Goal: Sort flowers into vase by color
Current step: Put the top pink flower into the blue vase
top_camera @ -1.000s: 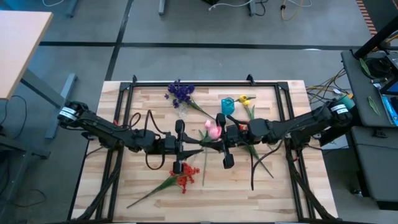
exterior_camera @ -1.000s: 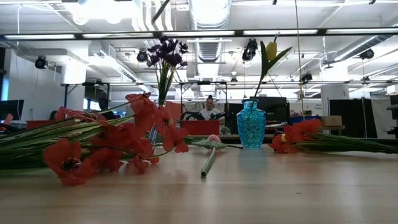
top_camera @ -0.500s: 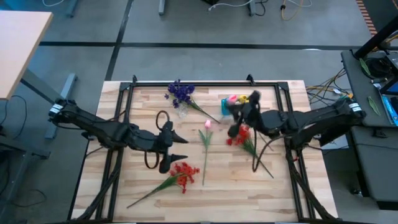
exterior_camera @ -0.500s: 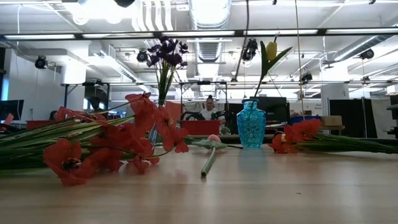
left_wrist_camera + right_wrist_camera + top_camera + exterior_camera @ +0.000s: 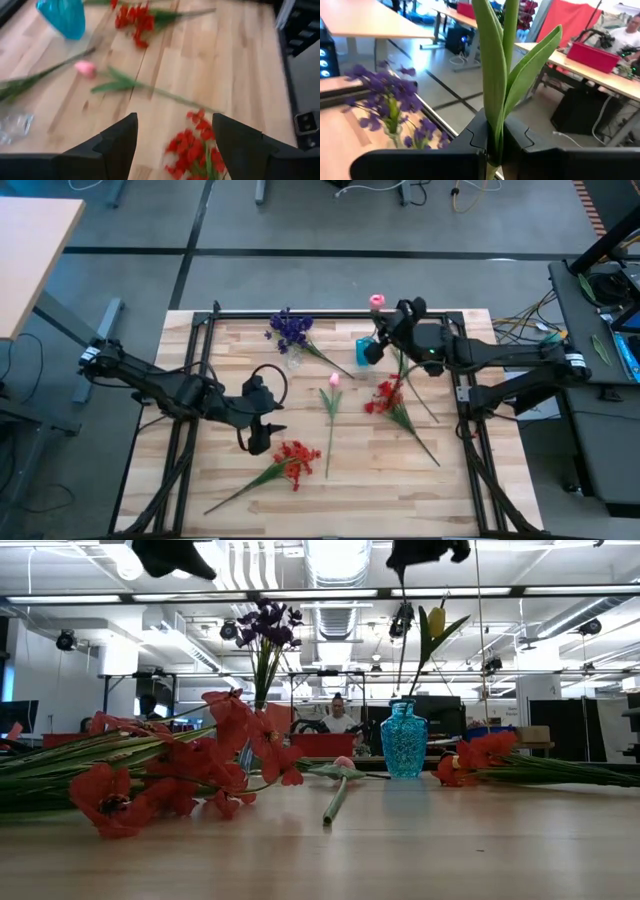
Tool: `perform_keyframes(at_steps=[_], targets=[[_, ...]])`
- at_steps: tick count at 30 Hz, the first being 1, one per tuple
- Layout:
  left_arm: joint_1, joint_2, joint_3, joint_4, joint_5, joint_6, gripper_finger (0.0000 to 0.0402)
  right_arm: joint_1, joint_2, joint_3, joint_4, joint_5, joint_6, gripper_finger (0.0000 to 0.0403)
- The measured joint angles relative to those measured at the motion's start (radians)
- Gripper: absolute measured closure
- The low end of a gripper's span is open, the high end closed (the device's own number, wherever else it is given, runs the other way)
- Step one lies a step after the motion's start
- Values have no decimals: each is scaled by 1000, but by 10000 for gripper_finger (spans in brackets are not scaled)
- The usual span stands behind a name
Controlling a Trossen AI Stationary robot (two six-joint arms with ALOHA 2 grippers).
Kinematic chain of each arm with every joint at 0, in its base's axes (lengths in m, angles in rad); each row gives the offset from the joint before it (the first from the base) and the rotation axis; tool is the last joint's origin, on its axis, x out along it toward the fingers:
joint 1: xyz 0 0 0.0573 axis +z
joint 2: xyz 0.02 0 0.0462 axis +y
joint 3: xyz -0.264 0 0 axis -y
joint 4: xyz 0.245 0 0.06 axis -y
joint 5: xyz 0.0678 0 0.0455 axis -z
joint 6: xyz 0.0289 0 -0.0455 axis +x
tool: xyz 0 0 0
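My right gripper is raised over the blue vase near the far edge and is shut on a pink tulip. A yellow tulip stands in that vase. Purple flowers stand in a clear vase. A second pink tulip and two red clusters lie flat on the table. My left gripper hovers open left of the table's middle, holding nothing; its wrist view shows the lying tulip. My right gripper pinches the pink tulip's green stem between its two fingers, where the leaves branch off. The fingers lie across the stem. The tulip is lifted clear and upright, bud above the fingers. Its lower stem hangs down toward the blue vase's mouth.
A black frame rail runs along the table's far edge, with more rails down both sides. Bare wood lies in the near right part of the table. Beyond the table are desks and a person.
My right gripper has swung from the table's middle toward the far edge, over the blue vase, carrying one pink tulip that now stands upright. My left gripper has drawn back toward the table's left. The other pink tulip has stayed on the table.
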Motion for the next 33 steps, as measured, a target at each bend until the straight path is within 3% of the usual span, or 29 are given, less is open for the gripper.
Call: perform_keyframes(at_steps=[15,29,33], targets=[[-101,42,-15,-98,-11,-154,141,-51,56,0,-6,-1,7,373],[-192,239,-36,-107,-2,-270,71,-67,50,0,-141,6,115,218],[-213,293,-37,-116,66,-278,61,-67,43,11,-186,6,147,177]])
